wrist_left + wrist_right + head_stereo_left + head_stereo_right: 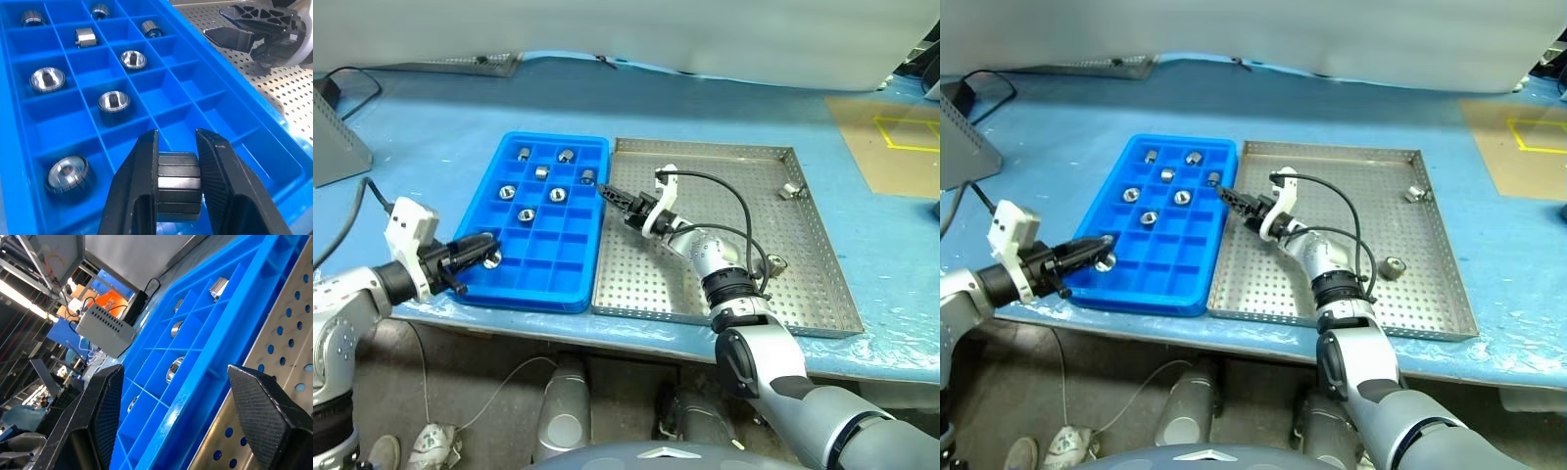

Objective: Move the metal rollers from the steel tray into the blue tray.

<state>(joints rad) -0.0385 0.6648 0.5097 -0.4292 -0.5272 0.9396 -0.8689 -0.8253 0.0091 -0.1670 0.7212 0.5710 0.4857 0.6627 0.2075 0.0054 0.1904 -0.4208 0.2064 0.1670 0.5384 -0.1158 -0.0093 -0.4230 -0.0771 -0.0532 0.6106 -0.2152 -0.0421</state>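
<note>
The blue tray (544,293) lies left of the steel tray (705,148), rim to rim. Several metal rollers sit in its far compartments, one of them (557,193) near the middle. My left gripper (485,252) hovers over the tray's near left corner, shut on a metal roller (178,185) held between its fingers. My right gripper (611,192) stands open and empty just above the steel tray's left edge, pointing at the blue tray. Two rollers remain on the steel tray, one (791,189) at the far right rim and one (773,262) beside my right forearm.
A grey box (331,142) with cables stands at the far left of the blue-covered table. A brown board (891,137) with yellow tape lies at the far right. Another perforated tray (470,64) rests at the back. The table's front edge runs just below both trays.
</note>
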